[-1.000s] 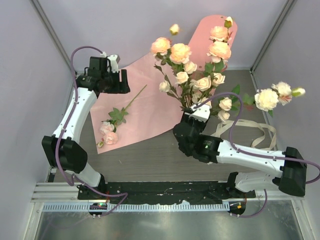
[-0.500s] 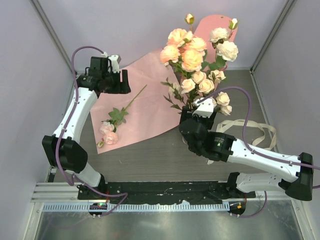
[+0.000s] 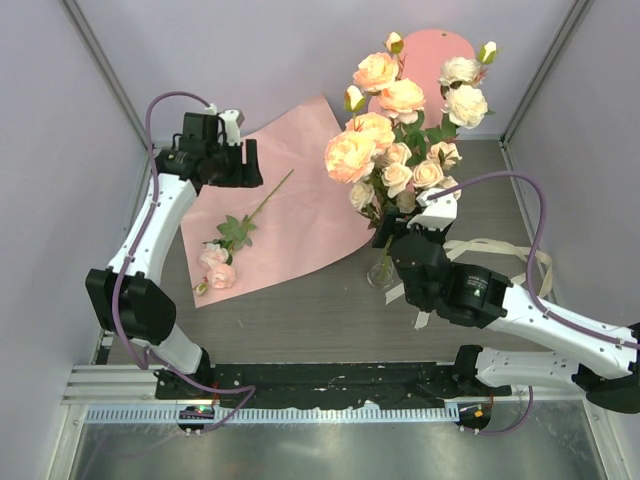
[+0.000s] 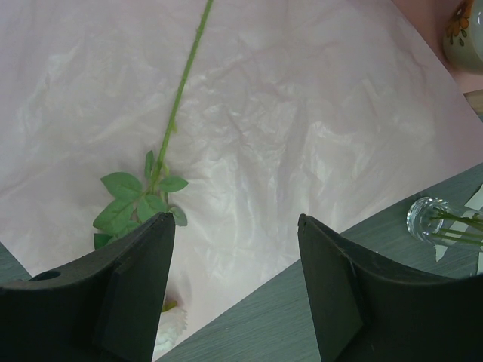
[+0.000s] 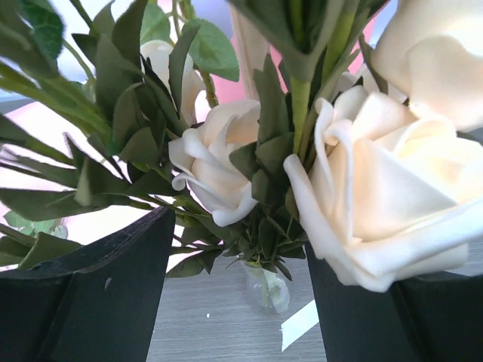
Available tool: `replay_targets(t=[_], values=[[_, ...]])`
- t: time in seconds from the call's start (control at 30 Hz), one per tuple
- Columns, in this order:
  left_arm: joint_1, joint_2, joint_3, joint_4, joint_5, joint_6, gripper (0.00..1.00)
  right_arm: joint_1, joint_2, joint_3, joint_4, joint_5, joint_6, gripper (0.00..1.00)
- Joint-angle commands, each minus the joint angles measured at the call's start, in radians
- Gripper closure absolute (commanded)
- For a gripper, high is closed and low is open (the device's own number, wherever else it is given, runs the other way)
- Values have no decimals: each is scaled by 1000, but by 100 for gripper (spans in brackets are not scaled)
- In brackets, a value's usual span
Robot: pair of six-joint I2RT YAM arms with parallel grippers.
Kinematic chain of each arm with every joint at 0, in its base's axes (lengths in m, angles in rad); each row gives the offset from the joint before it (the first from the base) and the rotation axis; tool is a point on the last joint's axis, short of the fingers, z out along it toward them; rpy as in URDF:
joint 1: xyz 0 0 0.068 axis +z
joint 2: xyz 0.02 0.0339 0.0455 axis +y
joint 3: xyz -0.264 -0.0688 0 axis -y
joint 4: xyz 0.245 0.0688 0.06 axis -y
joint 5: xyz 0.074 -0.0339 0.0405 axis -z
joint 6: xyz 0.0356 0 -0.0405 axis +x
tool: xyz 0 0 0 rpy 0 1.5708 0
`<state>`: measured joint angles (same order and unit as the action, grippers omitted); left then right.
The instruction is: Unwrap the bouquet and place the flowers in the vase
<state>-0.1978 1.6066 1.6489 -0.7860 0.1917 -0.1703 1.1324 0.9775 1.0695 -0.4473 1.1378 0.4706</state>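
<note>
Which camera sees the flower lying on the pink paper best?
The top camera: the lone flower shows whole there, blooms to stem tip. The left wrist camera catches mostly its stem and leaves. The right wrist camera shows only a bit of its leaves.

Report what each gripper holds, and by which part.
Nothing. The left gripper is open above the pink paper; the right gripper stands open by the flowers in the vase.

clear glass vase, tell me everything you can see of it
The small clear glass vase stands upright on the grey wood-grain table, just off the edge of the pink paper sheet. It has a narrow neck, a round rim and a wider base. Green stems of the pink, peach and cream roses sit in its mouth, blooms towering above.
</note>
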Motion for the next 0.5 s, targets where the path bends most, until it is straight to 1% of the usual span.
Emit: replay_targets(t=[0.0, 0.1, 0.13, 0.2, 0.23, 0.27, 0.3, 0.37, 0.47], values=[[-8, 3, 42, -2, -5, 18, 30, 6, -5, 43, -48, -42, -6, 25], [-8, 6, 45, -7, -3, 20, 30, 4, -7, 86, -147, -79, -6, 24], [-9, 6, 46, -7, -3, 17, 30, 4, -20, 101, -165, -94, -9, 23], [-8, 9, 48, -7, 0, 14, 30, 6, -43, 101, -166, -173, -41, 20], [-9, 10, 48, -9, 5, 14, 30, 7, -71, 96, -156, -205, -52, 13], [-8, 12, 49, -9, 5, 14, 30, 6, -89, 93, -140, -235, -62, 11], [-8, 13, 49, -7, 6, 15, 30, 6, -98, 89, -133, -300, -82, 11], [-9, 19, 52, -15, 6, 20, 30, 6, -126, 95, -137, -331, -82, 11], [-9, 44, 66, -41, 5, 34, 30, 6, -141, 127, -194, -358, -70, 11]])
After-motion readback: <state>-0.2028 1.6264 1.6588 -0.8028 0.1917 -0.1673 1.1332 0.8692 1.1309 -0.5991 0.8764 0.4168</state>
